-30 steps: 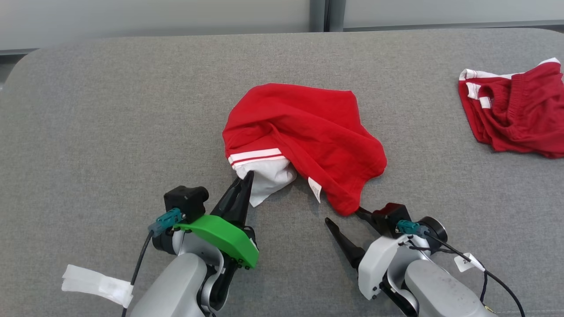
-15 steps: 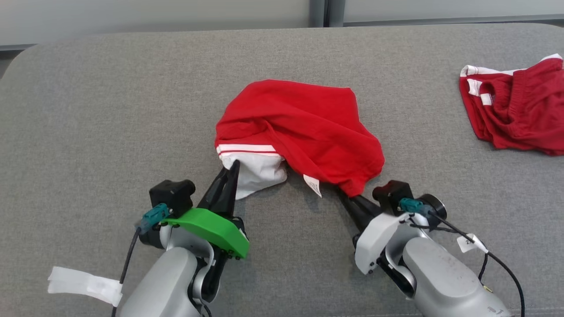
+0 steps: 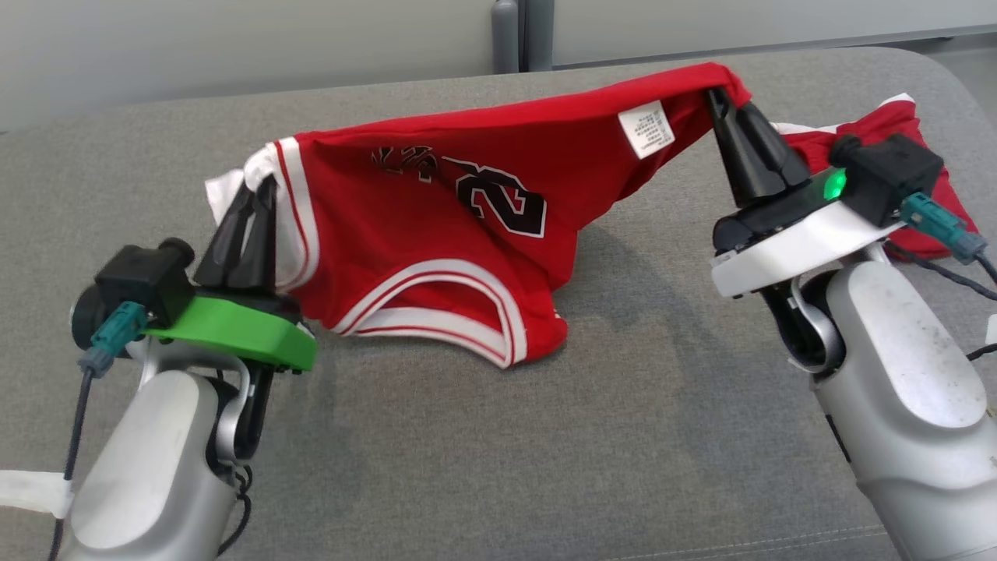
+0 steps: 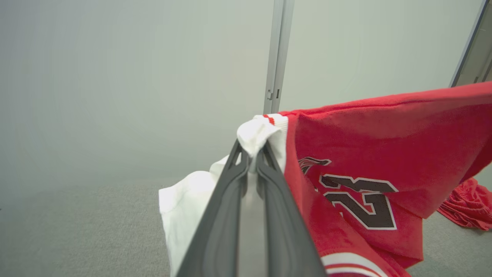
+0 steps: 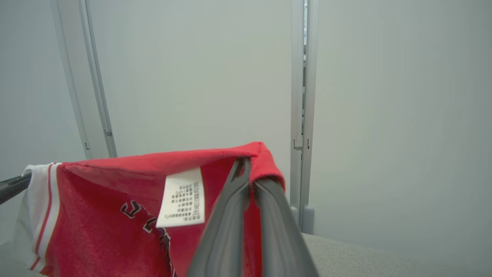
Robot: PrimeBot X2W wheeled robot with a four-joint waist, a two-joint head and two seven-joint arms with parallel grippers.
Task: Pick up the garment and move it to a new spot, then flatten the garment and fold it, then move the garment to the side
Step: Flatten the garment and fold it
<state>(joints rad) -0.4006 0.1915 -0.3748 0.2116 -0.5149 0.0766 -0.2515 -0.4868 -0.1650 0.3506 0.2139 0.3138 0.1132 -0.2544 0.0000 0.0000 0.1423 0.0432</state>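
The garment [image 3: 436, 226] is a red jersey with white trim and a dark number, stretched in the air between both grippers above the grey table [image 3: 623, 405]. My left gripper [image 3: 261, 191] is shut on its white-trimmed corner at the left, and the left wrist view shows that white cloth pinched at the gripper's tips [image 4: 253, 148]. My right gripper [image 3: 720, 97] is shut on the red hem at the upper right, beside a white care label [image 3: 646, 128]; the right wrist view shows the hem [image 5: 265, 157] draped over the tips. The jersey's lower edge [image 3: 467, 343] still rests on the table.
A second red garment [image 3: 896, 132] with white stripes lies at the table's far right, partly hidden behind my right wrist. Pale wall panels with a grey post [image 3: 510, 35] stand behind the table. White tape [image 3: 27, 491] hangs by my left forearm.
My right gripper has shut on the jersey's hem. Both arms then rose and spread apart, lifting the crumpled jersey and stretching it out. The head camera has also shifted.
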